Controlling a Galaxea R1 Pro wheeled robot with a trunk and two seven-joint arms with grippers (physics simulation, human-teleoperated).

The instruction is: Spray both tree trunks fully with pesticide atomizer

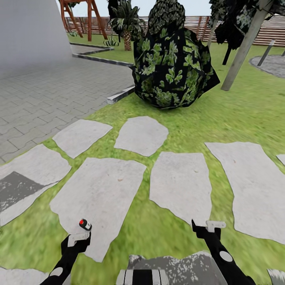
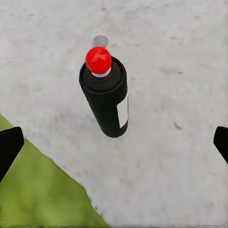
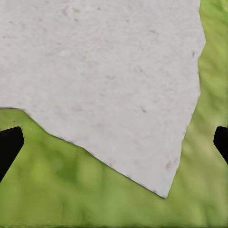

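**Atomizer under the left gripper, on a stepping stone**

The pesticide atomizer [image 2: 105, 95], a black cylinder with a round red cap and a white label, stands on a rough pale grey stone slab [image 1: 101, 194] set in the green grass [image 1: 237, 114]. The left gripper [image 2: 114, 142] hangs above it with its fingers wide apart, not touching it. The right gripper [image 3: 114, 142] is also spread wide, holding nothing, over another slab's pointed edge [image 3: 118, 80]. Ahead are a dark broad-leaved bush [image 1: 170, 67] and a pale, leaning tree trunk [image 1: 243, 49].

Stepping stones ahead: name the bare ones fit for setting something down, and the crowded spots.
Bare: the stepping stones between the grippers and the dark leafy bush, grass between them. Also the paved area beside the grey wall. Crowded: the bush and the leaning trunk; the atomizer stands on the slab below the left gripper's fingers.
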